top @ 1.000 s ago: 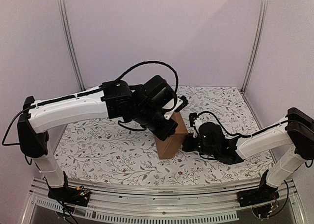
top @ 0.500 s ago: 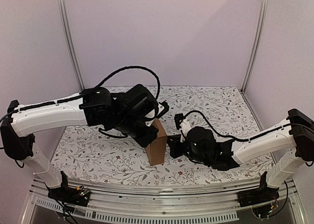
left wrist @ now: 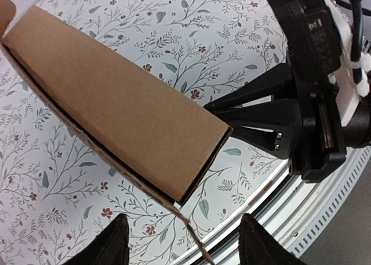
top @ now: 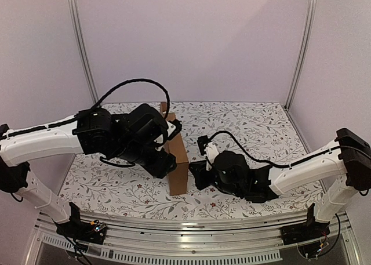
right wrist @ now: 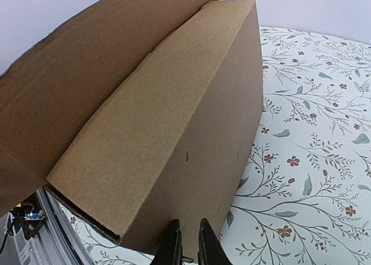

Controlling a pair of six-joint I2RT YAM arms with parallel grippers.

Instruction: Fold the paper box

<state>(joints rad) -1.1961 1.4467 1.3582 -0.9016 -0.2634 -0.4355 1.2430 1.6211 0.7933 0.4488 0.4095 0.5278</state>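
Most of the folding looks done to me: the plain brown cardboard paper box (top: pixel 178 160) stands on one narrow side as a shallow carton, mid-width on the floral-patterned table (top: pixel 110 187) toward its near edge, with one large flap unclosed. My left gripper (left wrist: pixel 188 244) gapes wide, holding nothing. My right gripper (right wrist: pixel 185 240) is nearly closed at the carton's lower edge; whether it pinches cardboard I cannot tell. No print or label is readable.

The top camera sits high behind the near edge of the floral table (top: pixel 116 181), looking down and forward over all of it from afar. The left wrist camera looks steeply down on the paper box (left wrist: pixel 127 108) from close; the right wrist camera faces its side, very near. All three share that box.
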